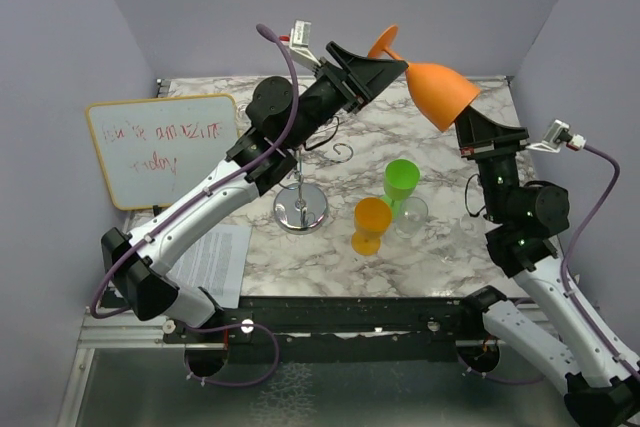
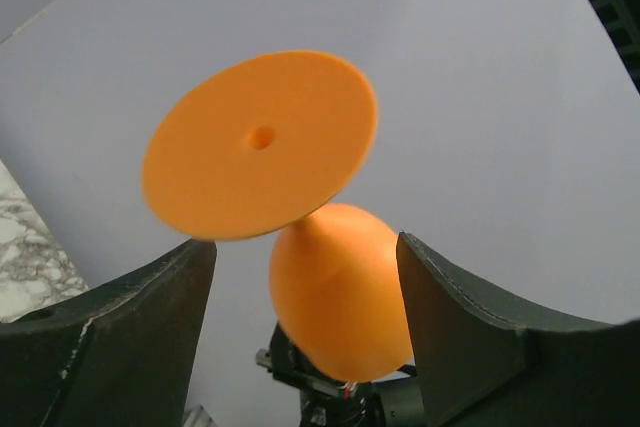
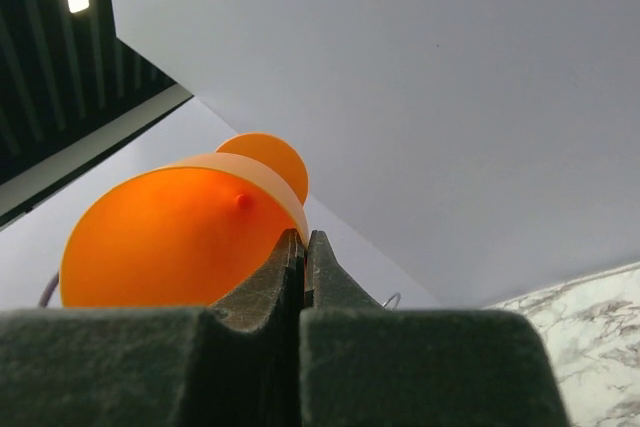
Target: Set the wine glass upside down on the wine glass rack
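An orange wine glass hangs tilted in the air above the back of the table, foot pointing up and left. My right gripper is shut on its rim, as the right wrist view shows with the bowl just above the fingers. My left gripper is open around the stem; in the left wrist view the foot disc and bowl sit between the spread fingers, not gripped. The chrome wine glass rack stands below the left arm.
A green wine glass, a second orange wine glass and a clear glass stand right of the rack. A whiteboard leans at the left wall. A printed sheet lies at the front left.
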Robot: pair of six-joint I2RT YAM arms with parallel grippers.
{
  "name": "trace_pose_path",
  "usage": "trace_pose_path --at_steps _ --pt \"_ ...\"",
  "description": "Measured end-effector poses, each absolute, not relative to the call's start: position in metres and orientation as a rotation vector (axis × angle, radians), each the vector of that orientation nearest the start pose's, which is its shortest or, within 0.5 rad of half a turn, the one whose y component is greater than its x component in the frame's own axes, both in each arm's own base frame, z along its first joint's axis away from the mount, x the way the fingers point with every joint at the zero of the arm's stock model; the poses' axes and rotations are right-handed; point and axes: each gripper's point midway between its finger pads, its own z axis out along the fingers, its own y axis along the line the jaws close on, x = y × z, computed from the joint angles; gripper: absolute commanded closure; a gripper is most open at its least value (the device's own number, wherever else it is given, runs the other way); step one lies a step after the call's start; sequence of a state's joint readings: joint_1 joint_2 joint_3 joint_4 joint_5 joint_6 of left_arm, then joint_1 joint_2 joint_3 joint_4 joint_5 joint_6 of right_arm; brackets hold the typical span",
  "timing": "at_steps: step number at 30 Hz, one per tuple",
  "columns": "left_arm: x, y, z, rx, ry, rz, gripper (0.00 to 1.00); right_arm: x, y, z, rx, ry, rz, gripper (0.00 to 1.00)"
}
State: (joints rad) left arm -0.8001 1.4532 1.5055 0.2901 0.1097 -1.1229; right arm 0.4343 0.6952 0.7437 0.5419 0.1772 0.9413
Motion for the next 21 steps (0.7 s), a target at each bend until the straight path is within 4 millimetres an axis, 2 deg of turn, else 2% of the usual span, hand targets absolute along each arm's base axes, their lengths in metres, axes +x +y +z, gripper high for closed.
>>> trace_pose_path --at_steps 3,6,8,14,21 --pt "0.287 -0.37 0.529 -0.161 1.375 -1.696 0.32 0.261 0.129 0.467 0.409 0.988 1.183 0.99" --pt "0.29 -0.363 0.541 -0.206 1.325 -1.687 0.53 0.263 0.133 0.465 0.398 0.988 1.2 0.99" --pt "0.293 -0.361 0.543 -0.231 1.314 -1.676 0.59 0.261 0.135 0.469 0.388 0.97 1.22 0.99" --pt "0.298 -0.357 0.547 -0.289 1.285 -1.671 0.65 0.254 0.14 0.478 0.34 0.937 1.26 0.99" --pt "0.302 -0.358 0.546 -0.309 1.275 -1.667 0.7 0.255 0.15 0.475 0.3 0.955 1.293 0.99"
